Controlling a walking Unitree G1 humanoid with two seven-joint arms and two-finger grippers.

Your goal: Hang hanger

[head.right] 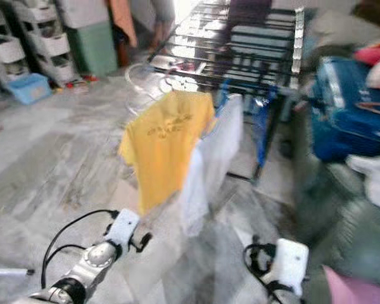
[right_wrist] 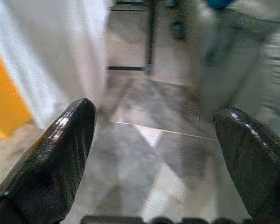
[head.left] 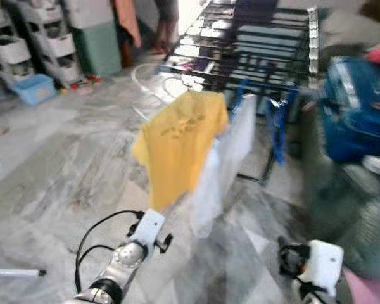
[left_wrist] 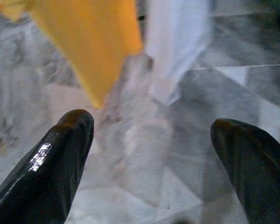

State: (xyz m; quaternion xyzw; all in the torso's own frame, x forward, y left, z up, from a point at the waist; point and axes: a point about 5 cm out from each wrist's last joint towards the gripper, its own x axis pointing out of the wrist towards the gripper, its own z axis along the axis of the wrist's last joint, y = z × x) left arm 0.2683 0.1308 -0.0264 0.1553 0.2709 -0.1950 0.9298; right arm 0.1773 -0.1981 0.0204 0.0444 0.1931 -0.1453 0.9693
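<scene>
Grey marble floor (head.left: 63,171) fills the foreground, blurred. Nearest me, my left gripper (left_wrist: 151,140) stands with fingers (left_wrist: 51,163) spread wide, holding nothing and touching nothing, over bare floor. My right gripper (right_wrist: 154,144) is likewise wide open and empty, above the floor. Just beyond the left gripper hangs a yellow shirt (head.left: 177,142), with a white garment (head.left: 225,158) touching its right side; the hanger under them cannot be made out. Behind them stands a dark drying rack (head.left: 253,44). A blue bag (head.left: 358,111) lies to the right, white shelves (head.left: 47,38) far left.
</scene>
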